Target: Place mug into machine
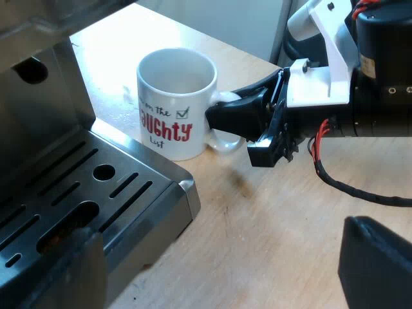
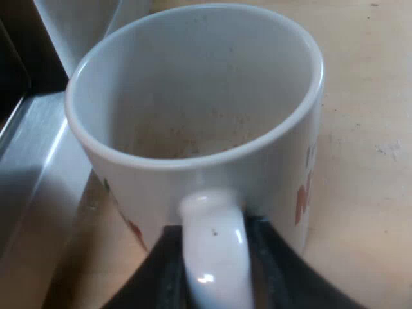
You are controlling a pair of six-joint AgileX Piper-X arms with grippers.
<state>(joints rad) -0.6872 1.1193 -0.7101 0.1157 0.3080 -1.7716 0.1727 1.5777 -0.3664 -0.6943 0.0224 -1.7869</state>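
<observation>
Right tool (image 2: pixel 215 264) apparently clamps mug (image 2: pixel 193 96), beside machine's drip tray (image 1: pixel 122 187).

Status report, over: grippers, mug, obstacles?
Right gripper shut on mug handle. Left gripper open, empty. Mug on table beside tray. Nothing between.

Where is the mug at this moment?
In the left wrist view the mug stands upright on the table beside the drip tray corner of the machine, not on it, with the right gripper closed on its handle.
</observation>
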